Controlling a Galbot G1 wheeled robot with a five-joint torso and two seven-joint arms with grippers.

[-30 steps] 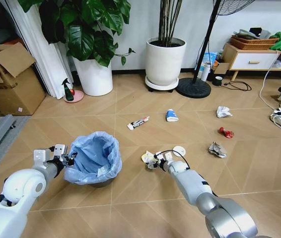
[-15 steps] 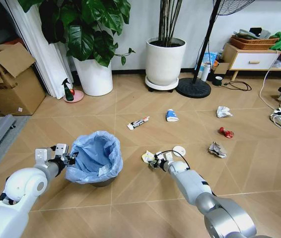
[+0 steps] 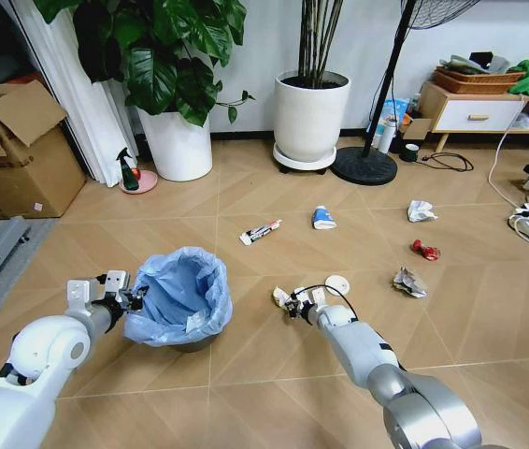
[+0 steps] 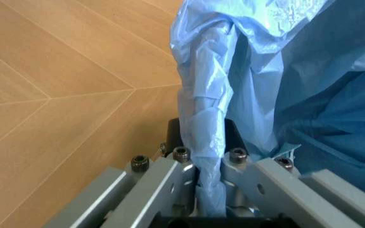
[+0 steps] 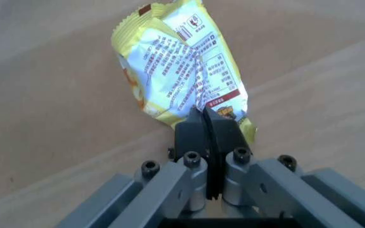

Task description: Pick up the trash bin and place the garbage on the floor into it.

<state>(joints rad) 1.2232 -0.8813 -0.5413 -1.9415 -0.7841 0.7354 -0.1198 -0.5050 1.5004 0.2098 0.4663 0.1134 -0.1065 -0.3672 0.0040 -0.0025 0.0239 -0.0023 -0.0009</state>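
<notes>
Right gripper [image 5: 206,124] pinches yellow wrapper [image 5: 184,66]; left gripper [image 4: 208,156] clamps trash bin [image 3: 182,297] liner.

Both arms reach forward low, left claw [image 3: 132,299] and right claw [image 3: 290,306] clamped.

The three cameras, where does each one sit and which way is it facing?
Head view: on the robot's head, looking forward and down at the floor; both arms show.
Left wrist view: on the left wrist, along the left gripper pinching the trash bin liner.
Right wrist view: on the right wrist, along the right gripper clamping a yellow wrapper.
Shared: head and left wrist views both show the bin.
</notes>
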